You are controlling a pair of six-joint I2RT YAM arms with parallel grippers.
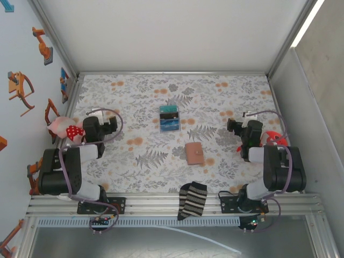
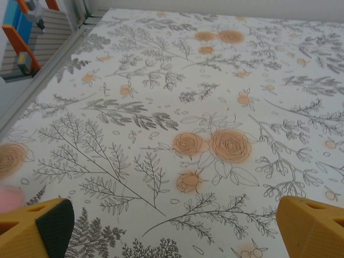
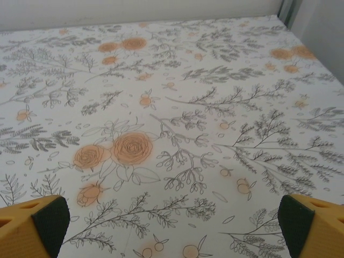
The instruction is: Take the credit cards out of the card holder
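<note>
1. Nearest us, a black-and-white striped sock [image 1: 192, 200] lay half over the table's front rail, between the two arm bases.
2. A bit farther in, the card holder [image 1: 194, 153] lay flat on the floral tablecloth [image 1: 140, 97], just right of centre. It was tan and folded shut, with its little tab on its right side. Nothing touched it. The inside was hidden, so we couldn't tell where the credit cards were.
3. A red thing [image 1: 275, 138] sat by the right arm at the right edge. We couldn't tell what it was.
4. A pink soft thing with a red polka-dot patch [image 1: 67, 129] sat by the left arm at the left edge.
5. The left gripper [image 1: 110, 124] hovered over the left side of the cloth, well apart from the card holder. In the left wrist view its yellow fingers [image 2: 312, 228] sat in the two bottom corners. The jaws were spread wide, with bare cloth between them and nothing held.
6. The right gripper [image 1: 232, 126] hovered over the right side, past the card holder and apart from it. In the right wrist view its dark pads [image 3: 51, 223] were far apart too, so it was wide open and empty over the cloth.
7. Farther on, a blue, teal and black box [image 1: 170, 119] stood near the middle, beyond the card holder and apart from it.
8. Farthest, the cloth ran on to the white back wall [image 1: 172, 37].
</note>
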